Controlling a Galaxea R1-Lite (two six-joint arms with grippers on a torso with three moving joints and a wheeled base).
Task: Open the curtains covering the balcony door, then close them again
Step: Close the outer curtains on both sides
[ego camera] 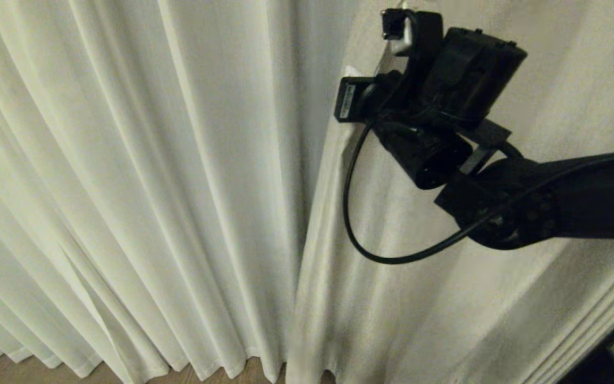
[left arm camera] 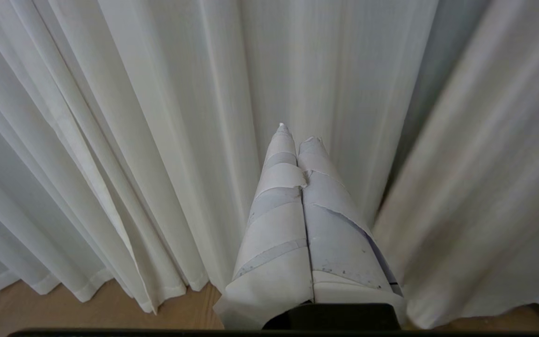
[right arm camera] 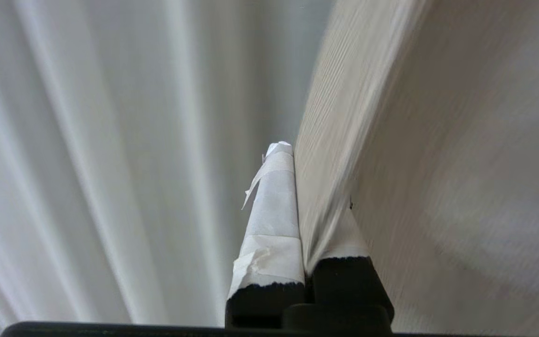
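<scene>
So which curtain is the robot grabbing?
The right curtain. The right gripper is shut on its inner edge, while the left curtain hangs untouched in pleats.

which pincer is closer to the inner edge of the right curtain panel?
Right. The right pincer is shut on the right curtain panel at its inner edge. The left pincer is shut and empty, pointing at the left curtain panel, off that edge.

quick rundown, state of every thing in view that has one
left cream-white pleated fabric curtain panel: hanging drawn, covering
right cream-white fabric curtain panel: drawn, its inner edge pinched in a claw
right claw: shut on the curtain edge
left claw: shut, empty, near the pleats
</scene>
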